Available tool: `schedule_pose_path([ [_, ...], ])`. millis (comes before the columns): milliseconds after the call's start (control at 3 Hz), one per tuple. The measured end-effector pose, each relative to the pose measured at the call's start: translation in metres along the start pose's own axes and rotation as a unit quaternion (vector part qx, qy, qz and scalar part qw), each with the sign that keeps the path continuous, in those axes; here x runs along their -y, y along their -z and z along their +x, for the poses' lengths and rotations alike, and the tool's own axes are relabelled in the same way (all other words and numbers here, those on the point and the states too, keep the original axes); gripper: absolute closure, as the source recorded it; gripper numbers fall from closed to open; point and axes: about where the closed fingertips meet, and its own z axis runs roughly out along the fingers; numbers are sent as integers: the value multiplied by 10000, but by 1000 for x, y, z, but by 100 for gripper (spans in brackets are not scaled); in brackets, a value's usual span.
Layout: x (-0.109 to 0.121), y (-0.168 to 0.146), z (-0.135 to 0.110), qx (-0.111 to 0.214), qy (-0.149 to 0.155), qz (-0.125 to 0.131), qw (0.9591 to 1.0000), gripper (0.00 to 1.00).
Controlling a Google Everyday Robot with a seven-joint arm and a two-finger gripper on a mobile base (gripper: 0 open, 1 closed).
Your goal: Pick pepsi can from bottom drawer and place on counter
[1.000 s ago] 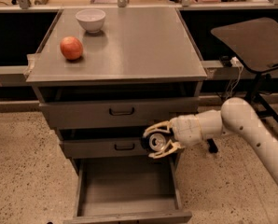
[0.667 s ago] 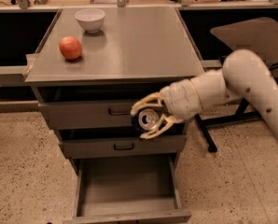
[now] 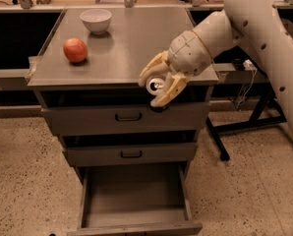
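Observation:
My gripper (image 3: 158,85) is shut on the pepsi can (image 3: 156,86), whose silver top shows between the cream fingers (image 3: 168,92). It holds the can in the air at the front edge of the counter (image 3: 131,43), right of middle, above the top drawer. The bottom drawer (image 3: 136,195) is pulled open below and shows a bare grey tray.
A red apple (image 3: 75,50) lies on the counter's left side and a white bowl (image 3: 96,20) stands at its back. Two closed drawers with dark handles (image 3: 128,117) sit above the open one. A dark side table's stand (image 3: 237,124) is at right.
The gripper has risen with the can from in front of the middle drawer to the counter's front edge, and moved a little left.

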Motion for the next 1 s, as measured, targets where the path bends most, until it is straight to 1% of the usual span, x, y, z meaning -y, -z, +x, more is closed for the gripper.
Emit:
schedule_pose_path([
  [333,9,14,5,-38,-211,257,9994,100],
  [667,15,12,4,-18,-199,320,9993,100],
  [1000,49,12,-9,336,-389,735,9960,100],
])
